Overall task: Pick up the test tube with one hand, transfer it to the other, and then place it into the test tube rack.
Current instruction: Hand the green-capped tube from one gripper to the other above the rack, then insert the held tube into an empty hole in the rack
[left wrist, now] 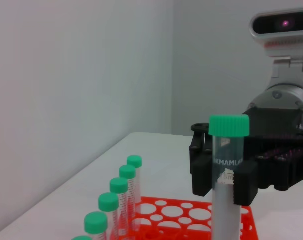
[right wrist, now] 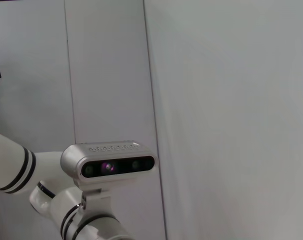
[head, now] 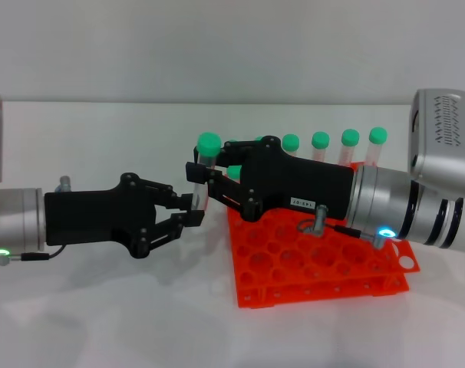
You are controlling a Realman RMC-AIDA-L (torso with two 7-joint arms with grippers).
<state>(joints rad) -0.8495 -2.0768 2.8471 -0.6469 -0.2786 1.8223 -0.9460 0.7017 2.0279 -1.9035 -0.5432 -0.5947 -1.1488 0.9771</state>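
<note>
The test tube (head: 206, 165), clear with a green cap and printed lettering, stands upright, clamped by the right gripper (head: 198, 178) below the cap; the left gripper (head: 191, 211) pinches its lower body.

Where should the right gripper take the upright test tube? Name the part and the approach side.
Right gripper: clamp the clear barrel just under the green cap, coming level from the test tube rack side. The test tube stands upright, the left gripper holds its lower end, the right gripper its upper barrel.
</note>
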